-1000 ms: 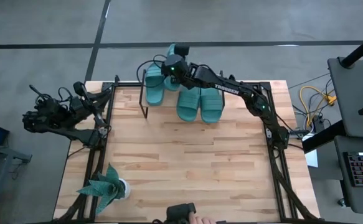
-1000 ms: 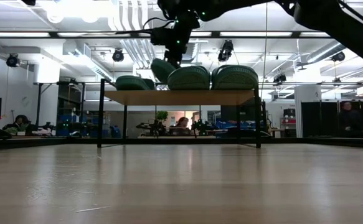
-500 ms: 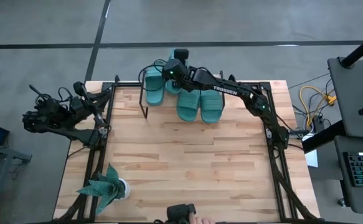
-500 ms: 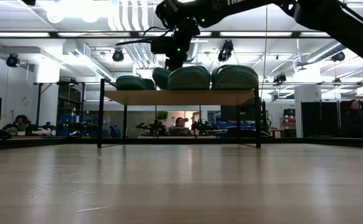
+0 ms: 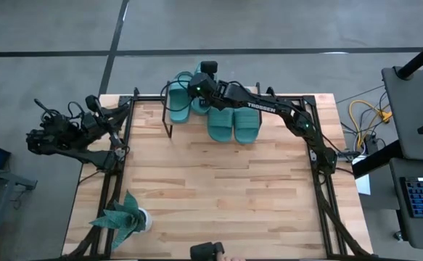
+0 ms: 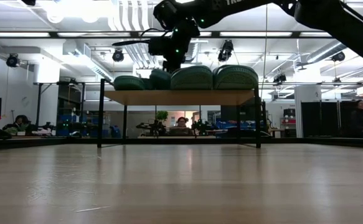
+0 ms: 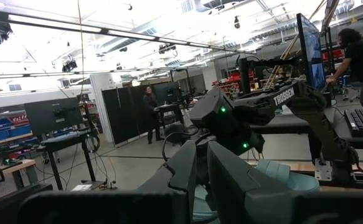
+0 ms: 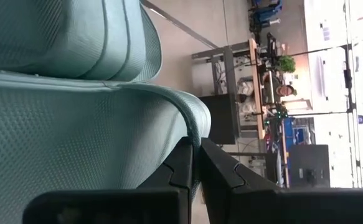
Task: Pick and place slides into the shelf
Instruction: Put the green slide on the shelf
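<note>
The shelf point(image 6: 181, 96) stands at the table's far edge with four teal slides on its wooden top. One slide point(image 5: 178, 101) lies at the left and two slides point(image 5: 220, 119) point(image 5: 246, 123) lie at the right. My right gripper point(image 5: 199, 85) is above the shelf, shut on the fourth slide point(image 6: 159, 79), which sits between them. My left gripper point(image 7: 201, 168) is shut and empty, and is held above the table's far left corner. My right gripper pinches a thin curved edge of the slide point(image 8: 195, 134) between its two fingers, at the slide's far end. It comes from above, slanting down from the right. In the low view the slide sits about level with the others on the shelf top.
A teal leafy plant in a white pot point(image 5: 124, 221) stands at the table's near left corner. Black frame rails run along the table's left side point(image 5: 113, 159) and right side point(image 5: 320, 181). People and desks show in the room beyond.
My right gripper has gone down and a little toward the table's near edge with the slide. The slide was raised and tilted above the shelf. It now lies low between the left slide and the two on the right. The gripper has stayed shut.
</note>
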You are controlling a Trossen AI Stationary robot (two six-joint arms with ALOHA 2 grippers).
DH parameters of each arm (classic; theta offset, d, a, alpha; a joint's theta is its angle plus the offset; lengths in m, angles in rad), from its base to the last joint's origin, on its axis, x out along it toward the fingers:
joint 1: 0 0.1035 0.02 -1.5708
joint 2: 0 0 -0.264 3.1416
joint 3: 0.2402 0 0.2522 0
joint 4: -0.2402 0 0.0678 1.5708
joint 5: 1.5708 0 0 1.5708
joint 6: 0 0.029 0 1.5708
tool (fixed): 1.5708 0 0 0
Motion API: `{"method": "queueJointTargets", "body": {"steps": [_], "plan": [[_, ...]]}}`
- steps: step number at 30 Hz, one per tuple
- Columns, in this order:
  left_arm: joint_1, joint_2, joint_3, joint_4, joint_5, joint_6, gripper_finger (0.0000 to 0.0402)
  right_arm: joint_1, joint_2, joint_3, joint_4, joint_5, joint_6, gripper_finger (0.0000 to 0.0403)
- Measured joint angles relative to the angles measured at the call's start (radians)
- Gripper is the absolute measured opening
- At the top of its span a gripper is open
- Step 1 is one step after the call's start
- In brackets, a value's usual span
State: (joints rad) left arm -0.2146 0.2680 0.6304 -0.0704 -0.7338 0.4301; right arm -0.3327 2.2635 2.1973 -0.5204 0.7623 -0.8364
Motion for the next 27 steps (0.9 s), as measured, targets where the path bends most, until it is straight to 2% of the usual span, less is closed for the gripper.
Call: {"method": "queueJointTargets", "body": {"steps": [13,27], "plan": [[0.0,0.0,0.0,0.001,0.0,0.0,0.0027,0.012,0.033,-0.002,-0.011,0.007,-0.018,0.0011],[0.0,0.0,0.0,0.002,0.0,0.0,0.0027,0.038,0.036,0.071,-0.087,-0.018,-0.009,0.0011]]}}
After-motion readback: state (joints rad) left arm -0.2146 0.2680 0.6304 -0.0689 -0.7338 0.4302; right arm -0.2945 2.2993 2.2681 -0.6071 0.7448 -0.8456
